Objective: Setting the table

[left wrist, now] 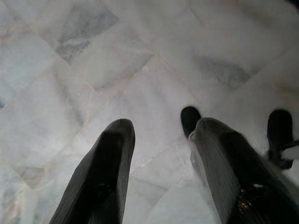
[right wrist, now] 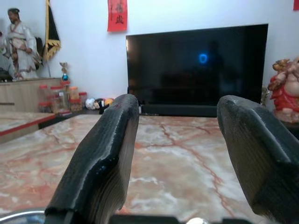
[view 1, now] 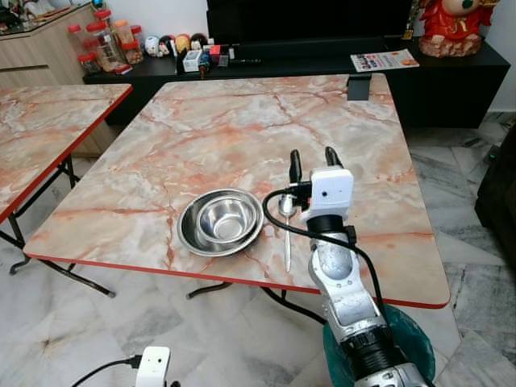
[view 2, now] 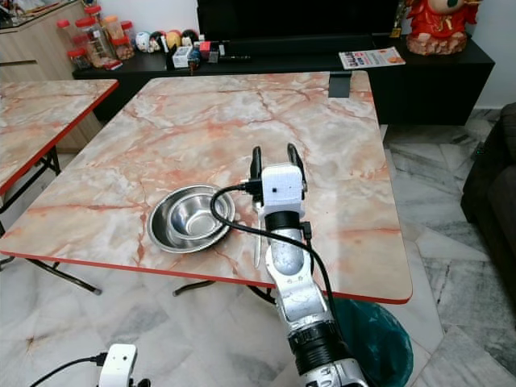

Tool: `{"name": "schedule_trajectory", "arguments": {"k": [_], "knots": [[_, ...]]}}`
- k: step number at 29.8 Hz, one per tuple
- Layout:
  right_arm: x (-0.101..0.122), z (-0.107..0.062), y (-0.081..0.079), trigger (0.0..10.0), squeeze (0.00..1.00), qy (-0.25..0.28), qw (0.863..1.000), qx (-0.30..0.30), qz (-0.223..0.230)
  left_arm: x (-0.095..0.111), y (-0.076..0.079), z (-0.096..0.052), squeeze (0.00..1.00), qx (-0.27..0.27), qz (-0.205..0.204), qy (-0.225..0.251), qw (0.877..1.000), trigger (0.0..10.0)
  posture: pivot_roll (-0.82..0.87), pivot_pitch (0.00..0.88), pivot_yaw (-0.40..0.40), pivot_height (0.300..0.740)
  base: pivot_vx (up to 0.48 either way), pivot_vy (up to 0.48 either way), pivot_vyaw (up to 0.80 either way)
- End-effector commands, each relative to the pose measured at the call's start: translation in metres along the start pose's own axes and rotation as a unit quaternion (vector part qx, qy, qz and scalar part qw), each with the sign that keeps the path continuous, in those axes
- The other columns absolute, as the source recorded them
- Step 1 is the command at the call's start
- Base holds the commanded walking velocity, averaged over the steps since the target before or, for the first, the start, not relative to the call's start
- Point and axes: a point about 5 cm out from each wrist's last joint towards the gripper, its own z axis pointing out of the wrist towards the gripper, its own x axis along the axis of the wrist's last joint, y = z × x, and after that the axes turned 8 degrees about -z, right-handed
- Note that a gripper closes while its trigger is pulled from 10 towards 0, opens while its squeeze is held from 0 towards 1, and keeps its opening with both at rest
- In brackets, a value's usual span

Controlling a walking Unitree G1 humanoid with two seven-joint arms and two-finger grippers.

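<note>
We are looking down at a marble-patterned desk (view 1: 201,129) with a red edge, where a steel bowl (view 1: 220,222) is sitting close to the near edge, roughly midway along it. A spoon (view 1: 287,230) is lying just beside the bowl on its right, with its handle pointing toward the near edge and its bowl end toward the far side. We are holding the right tool (view 1: 314,161) above the desk just past the spoon, and its two black fingers (right wrist: 100,168) are standing apart with nothing between them; through the gap we are seeing the marble top and a dark television (right wrist: 196,65) on the low black cabinet (view 1: 451,76) beyond the far edge. A small dark block (view 1: 359,86) is resting near the far right corner of the desk. The left tool (left wrist: 159,168) is hanging low over the pale tiled floor (left wrist: 117,70), its fingers also spread apart and empty. A second desk (view 1: 40,129) of the same pattern is standing off to the left, and a teal bin (view 2: 371,334) is sitting on the floor beneath the near right corner.
</note>
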Motion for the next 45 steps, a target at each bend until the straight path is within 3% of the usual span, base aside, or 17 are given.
{"name": "schedule_trajectory", "arguments": {"k": [1,20,29,35,39,45], "knots": [[0.005,0.000,-0.005,10.0,0.00,0.013,1.000,0.012,0.006,-0.002,-0.005,-0.001,0.00,0.011,-0.005,0.002,1.000,10.0,-0.09,0.002,0.121,0.740,0.000,0.364,0.00],[0.010,0.002,-0.006,10.0,0.00,0.038,0.999,0.015,0.004,-0.007,-0.006,-0.002,0.00,0.013,-0.004,-0.002,1.000,10.0,-0.09,0.000,0.110,0.740,0.000,0.423,0.00],[0.005,0.000,0.004,10.0,0.00,0.033,0.999,-0.003,-0.009,-0.007,-0.003,-0.002,0.00,0.011,-0.004,-0.003,1.000,10.0,-0.10,0.000,0.113,0.740,0.000,0.480,0.00],[-0.021,-0.016,0.010,10.0,0.00,-0.017,1.000,-0.008,-0.016,-0.007,-0.003,-0.002,0.00,0.011,-0.005,-0.004,1.000,10.0,-0.10,0.000,0.112,0.740,0.000,0.480,0.00],[-0.059,-0.044,0.015,10.0,0.00,-0.090,0.995,0.012,-0.044,-0.007,-0.004,-0.002,0.00,0.012,-0.004,-0.004,1.000,10.0,-0.11,0.006,0.115,0.740,0.000,0.480,0.00],[-0.086,-0.073,0.020,10.0,0.00,-0.142,0.988,0.039,-0.043,-0.007,-0.006,-0.003,0.00,0.016,-0.004,-0.003,1.000,10.0,-0.10,0.009,0.118,0.740,0.000,0.480,0.00]]}}
